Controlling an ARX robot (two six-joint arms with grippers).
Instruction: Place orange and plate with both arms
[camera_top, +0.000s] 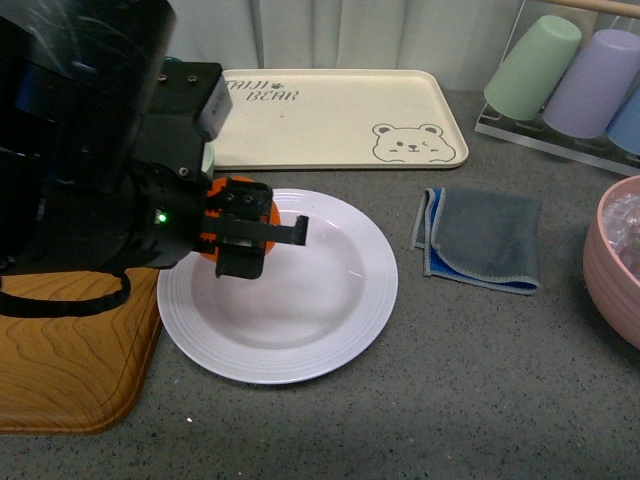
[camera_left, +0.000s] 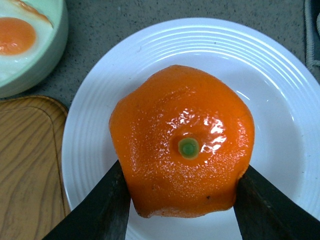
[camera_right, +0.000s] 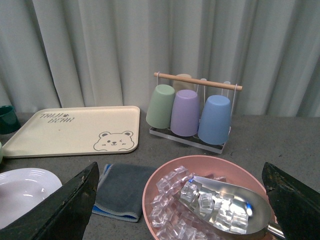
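Observation:
My left gripper (camera_top: 250, 240) is shut on the orange (camera_top: 268, 222) and holds it over the left part of the white plate (camera_top: 330, 300). In the left wrist view the orange (camera_left: 165, 125) fills the middle, green stem dimple facing the camera. The black fingers (camera_left: 100, 210) of the left gripper (camera_left: 182, 210) press on both its sides, with the plate (camera_left: 280, 100) beneath. I cannot tell whether the orange touches the plate. My right gripper (camera_right: 182, 210) is open and empty above a pink bowl, out of the front view. The plate's edge (camera_right: 20, 192) shows in the right wrist view.
A cream bear tray (camera_top: 330, 115) lies behind the plate and a wooden tray (camera_top: 70, 350) at its left. A grey cloth (camera_top: 480, 240) lies to the right. A pink bowl (camera_right: 165, 180) holds ice and a scoop. There is a cup rack (camera_right: 192, 112) and a green bowl with fried egg (camera_left: 25, 45).

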